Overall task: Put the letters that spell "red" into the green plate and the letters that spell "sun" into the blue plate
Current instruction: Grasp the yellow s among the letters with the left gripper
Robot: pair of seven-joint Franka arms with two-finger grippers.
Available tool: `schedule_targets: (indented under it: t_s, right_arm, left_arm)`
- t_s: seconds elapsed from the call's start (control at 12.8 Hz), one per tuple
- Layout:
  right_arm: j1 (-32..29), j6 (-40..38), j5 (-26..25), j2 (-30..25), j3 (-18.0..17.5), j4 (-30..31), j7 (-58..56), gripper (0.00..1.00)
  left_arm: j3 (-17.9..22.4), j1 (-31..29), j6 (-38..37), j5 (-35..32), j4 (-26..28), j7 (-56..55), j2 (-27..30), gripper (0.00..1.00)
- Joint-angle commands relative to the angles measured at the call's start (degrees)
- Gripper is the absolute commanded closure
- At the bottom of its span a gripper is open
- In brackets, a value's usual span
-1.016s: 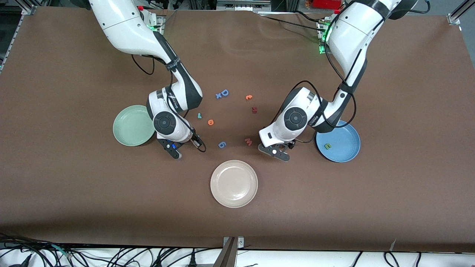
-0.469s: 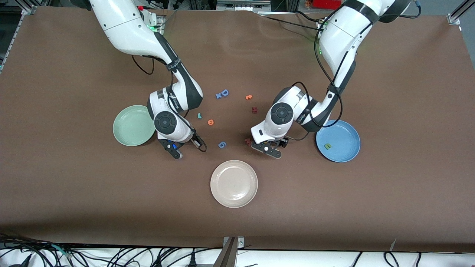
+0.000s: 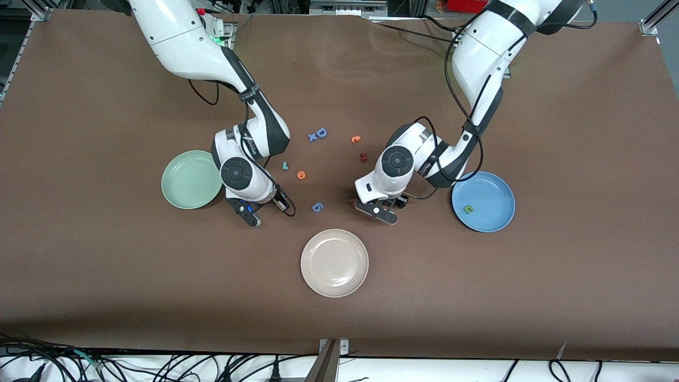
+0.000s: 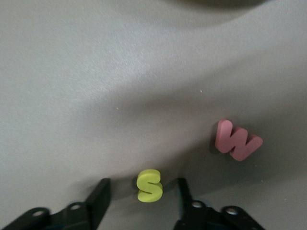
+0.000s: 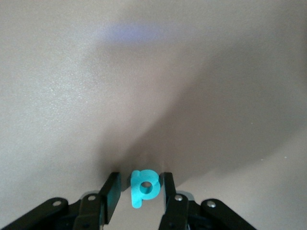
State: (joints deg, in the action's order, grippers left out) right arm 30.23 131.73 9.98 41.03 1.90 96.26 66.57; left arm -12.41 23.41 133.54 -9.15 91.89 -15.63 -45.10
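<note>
- Just farther from the front camera than the cream plate (image 3: pixel 318 281), toward the left arm's end, the left gripper (image 4: pixel 143 183) hangs low over the table. Its jaws are half-wide and straddle the yellow s (image 4: pixel 149 185), with a gap on each side.
- The pink w (image 4: pixel 237 140) lies just beside that gripper, which partly hides it from the front.
- Toward the right arm's end from the cream plate, the right gripper (image 5: pixel 140 176) is low over the table. Its jaws are narrowly apart around the teal d (image 5: pixel 145 187), with a slim gap on one side.
- Three plates: the cream one, the green plate (image 3: pixel 177 183) beside the right gripper, and the blue plate (image 3: pixel 493 191) beside the left arm.
- One letter is plated: the green n (image 3: pixel 468 209), in the blue plate.
- Farther from the camera than the cream plate, between the arms, seven letters lie loose:
  - blue 6 (image 3: pixel 317 207)
  - orange e (image 3: pixel 301 174)
  - teal r (image 3: pixel 285 165)
  - dark red letter (image 3: pixel 364 157)
  - small orange letter (image 3: pixel 356 139)
  - blue D (image 3: pixel 321 132)
  - blue x (image 3: pixel 312 137)
</note>
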Motion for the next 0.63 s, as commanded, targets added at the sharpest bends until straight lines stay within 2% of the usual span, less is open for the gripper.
schedule_targets:
  t_s: [0.0, 0.08, 0.31, 0.39, 0.47, 0.55]
  right_arm:
    - [0.3, 1.4, 0.0, -0.3, 0.0, 1.8, -0.8, 0.57]
    - [0.3, 1.4, 0.0, -0.2, 0.0, 2.0, -1.4, 0.58]
    - [0.3, 3.3, 0.0, 0.0, 0.0, 3.0, -1.6, 0.58]
    - [0.4, 3.8, 0.0, 0.1, 0.0, 3.2, -1.7, 0.65]
    - [0.3, 3.8, 0.0, 0.1, 0.0, 3.2, -2.1, 0.82]
    - [0.3, 3.5, 0.0, 0.0, 0.0, 3.2, -2.8, 0.91]
  left_arm:
    - [0.5, 0.7, 0.0, -2.0, -1.4, -1.5, -0.9, 0.81]
    - [0.5, 0.3, -0.1, -1.9, -1.4, -1.6, -0.7, 0.88]
    - [0.5, -0.9, -0.7, -1.9, -1.4, -1.3, 0.4, 0.91]
    - [0.5, -1.9, -1.5, -2.0, -1.4, -1.0, 1.1, 0.91]
    - [0.4, -2.3, -3.8, -2.1, -1.4, -0.8, 2.3, 0.92]
    - [0.4, -2.8, -5.7, -2.1, -1.5, -0.3, 3.2, 0.92]
